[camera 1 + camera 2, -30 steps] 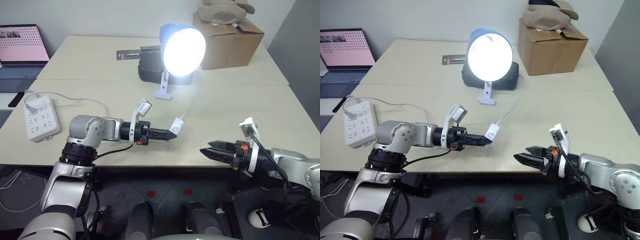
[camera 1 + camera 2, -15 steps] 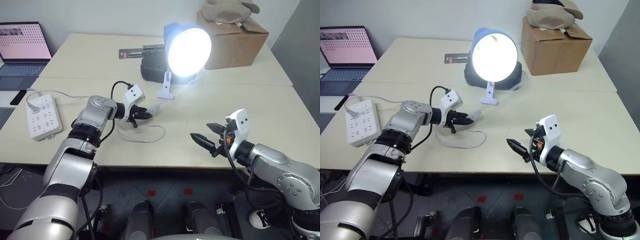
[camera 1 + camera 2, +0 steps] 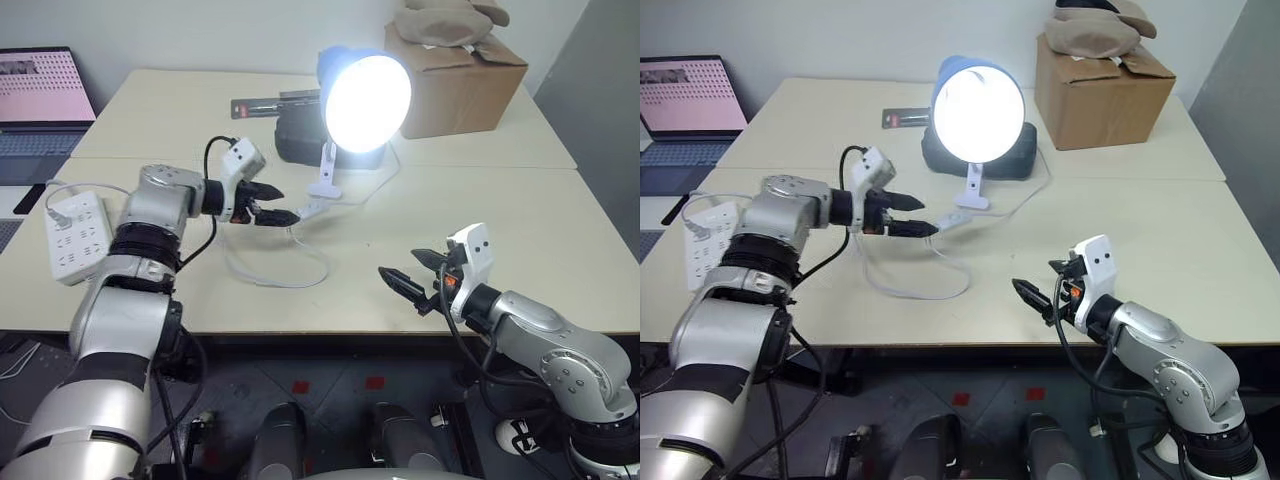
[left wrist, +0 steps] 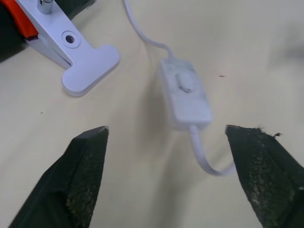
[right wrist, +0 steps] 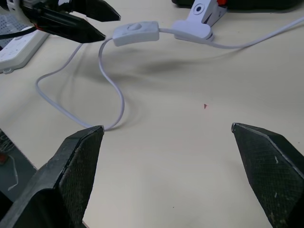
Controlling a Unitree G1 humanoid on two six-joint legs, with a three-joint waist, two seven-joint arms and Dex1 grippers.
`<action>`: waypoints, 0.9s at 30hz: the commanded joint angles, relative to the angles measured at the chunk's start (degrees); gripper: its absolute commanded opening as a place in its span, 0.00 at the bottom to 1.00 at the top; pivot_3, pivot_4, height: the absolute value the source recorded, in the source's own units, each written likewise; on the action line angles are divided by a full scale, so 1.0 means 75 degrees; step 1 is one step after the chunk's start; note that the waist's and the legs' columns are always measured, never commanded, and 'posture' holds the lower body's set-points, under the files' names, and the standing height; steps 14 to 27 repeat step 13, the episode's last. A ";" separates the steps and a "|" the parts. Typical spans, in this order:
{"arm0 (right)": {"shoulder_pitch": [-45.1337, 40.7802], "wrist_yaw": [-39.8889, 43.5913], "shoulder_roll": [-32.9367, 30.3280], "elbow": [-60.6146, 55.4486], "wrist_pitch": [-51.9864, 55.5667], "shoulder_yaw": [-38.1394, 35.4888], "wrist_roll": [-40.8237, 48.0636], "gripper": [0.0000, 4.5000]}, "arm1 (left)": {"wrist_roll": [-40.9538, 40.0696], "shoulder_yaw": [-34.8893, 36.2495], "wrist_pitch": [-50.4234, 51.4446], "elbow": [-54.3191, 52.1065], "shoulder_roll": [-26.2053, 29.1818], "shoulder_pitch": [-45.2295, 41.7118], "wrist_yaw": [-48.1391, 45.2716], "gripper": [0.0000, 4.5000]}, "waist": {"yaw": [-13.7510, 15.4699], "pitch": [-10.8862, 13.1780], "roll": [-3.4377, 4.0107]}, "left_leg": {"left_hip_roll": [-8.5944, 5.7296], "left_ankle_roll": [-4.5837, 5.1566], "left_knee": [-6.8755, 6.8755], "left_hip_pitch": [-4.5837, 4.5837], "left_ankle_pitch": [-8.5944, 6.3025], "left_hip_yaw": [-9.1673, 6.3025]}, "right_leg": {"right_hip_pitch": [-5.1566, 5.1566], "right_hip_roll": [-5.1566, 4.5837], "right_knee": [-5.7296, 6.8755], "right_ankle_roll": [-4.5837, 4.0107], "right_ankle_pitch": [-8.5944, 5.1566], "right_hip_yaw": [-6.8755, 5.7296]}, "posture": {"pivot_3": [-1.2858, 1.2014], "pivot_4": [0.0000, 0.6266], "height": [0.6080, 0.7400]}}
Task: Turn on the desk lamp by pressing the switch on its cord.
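Left wrist view: switch (image 4: 186, 95) rocker, in the air ahead of spread left gripper (image 4: 166, 137) fingers, untouched.
Head view: desk lamp (image 3: 365, 100) lit.
Right gripper (image 3: 412, 270): spread, empty.

- The desk lamp (image 3: 362, 98) glares so brightly that its bulb and the shade's inside wash out into one white disc — no detail can be told there.
- Behind the lamp, a dark object (image 3: 980, 160) on the surface is largely covered by the shade and stem; what it is stays unclear.
- The laptop (image 3: 40, 95) is cut by the picture's edge.
- The power strip (image 3: 702, 240) is partly hidden by the left arm.
- In the left wrist view the lamp's base (image 4: 76, 57) is cropped at the edge, and the switch (image 4: 186, 97) looks blurred — its rocker position cannot be read.
- The cord (image 3: 275, 270) runs behind the left end effector (image 3: 280, 203), so part of its run there is unseen.
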 commanded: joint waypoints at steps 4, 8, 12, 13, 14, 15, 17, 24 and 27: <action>0.0245 0.0809 -0.0562 0.0013 -0.0144 -0.0564 -0.0195 1.00 | -0.0250 0.0680 0.0849 -0.2154 0.1215 0.0987 -0.0005 0.99 | 0.0010 -0.0001 0.0001 | -0.0003 -0.0001 0.0004 0.0004 0.0001 -0.0001 | 0.0004 -0.0009 0.0003 -0.0003 0.0002 0.0002 | 0.52 0.24 1.00; 0.0488 0.1418 -0.0991 0.0122 -0.0135 -0.0872 -0.0177 1.00 | -0.0161 0.0866 0.0752 -0.2692 0.1753 0.1722 0.0133 0.99 | 0.0019 -0.0001 0.0001 | 0.0001 -0.0001 0.0034 0.0003 0.0001 -0.0014 | 0.0017 -0.0009 0.0011 -0.0003 0.0002 0.0001 | 0.52 0.24 1.00; 0.0455 0.1626 -0.1036 0.0253 -0.0130 -0.0906 -0.0278 1.00 | -0.0147 0.0971 0.0613 -0.2729 0.1695 0.1949 0.0529 0.99 | 0.0050 -0.0001 0.0001 | 0.0004 0.0000 0.0075 0.0001 0.0000 -0.0015 | 0.0027 -0.0011 0.0020 0.0009 0.0010 -0.0001 | 0.52 0.24 1.00; 0.0440 0.1659 -0.1038 0.0270 -0.0124 -0.0909 -0.0298 1.00 | -0.0127 0.0986 0.0533 -0.2692 0.1668 0.1957 0.0625 0.99 | 0.0050 -0.0001 0.0001 | 0.0005 0.0000 0.0079 0.0002 0.0000 -0.0016 | 0.0029 -0.0012 0.0020 0.0014 0.0011 -0.0001 | 0.52 0.24 1.00; 0.0440 0.1659 -0.1038 0.0270 -0.0124 -0.0909 -0.0298 1.00 | -0.0127 0.0986 0.0533 -0.2692 0.1668 0.1957 0.0625 0.99 | 0.0050 -0.0001 0.0001 | 0.0005 0.0000 0.0079 0.0002 0.0000 -0.0016 | 0.0029 -0.0012 0.0020 0.0014 0.0011 -0.0001 | 0.52 0.24 1.00; 0.0440 0.1659 -0.1038 0.0270 -0.0124 -0.0909 -0.0298 1.00 | -0.0127 0.0986 0.0533 -0.2692 0.1668 0.1957 0.0625 0.99 | 0.0050 -0.0001 0.0001 | 0.0005 0.0000 0.0079 0.0002 0.0000 -0.0016 | 0.0029 -0.0012 0.0020 0.0014 0.0011 -0.0001 | 0.52 0.24 1.00; 0.0440 0.1659 -0.1038 0.0270 -0.0124 -0.0909 -0.0298 1.00 | -0.0127 0.0986 0.0533 -0.2692 0.1668 0.1957 0.0625 0.99 | 0.0050 -0.0001 0.0001 | 0.0005 0.0000 0.0079 0.0002 0.0000 -0.0016 | 0.0029 -0.0012 0.0020 0.0014 0.0011 -0.0001 | 0.52 0.24 1.00; 0.0440 0.1659 -0.1038 0.0270 -0.0124 -0.0909 -0.0298 1.00 | -0.0127 0.0986 0.0533 -0.2692 0.1668 0.1957 0.0625 0.99 | 0.0050 -0.0001 0.0001 | 0.0005 0.0000 0.0079 0.0002 0.0000 -0.0016 | 0.0029 -0.0012 0.0020 0.0014 0.0011 -0.0001 | 0.52 0.24 1.00; 0.0440 0.1659 -0.1038 0.0270 -0.0124 -0.0909 -0.0298 1.00 | -0.0127 0.0986 0.0533 -0.2692 0.1668 0.1957 0.0625 0.99 | 0.0050 -0.0001 0.0001 | 0.0005 0.0000 0.0079 0.0002 0.0000 -0.0016 | 0.0029 -0.0012 0.0020 0.0014 0.0011 -0.0001 | 0.52 0.24 1.00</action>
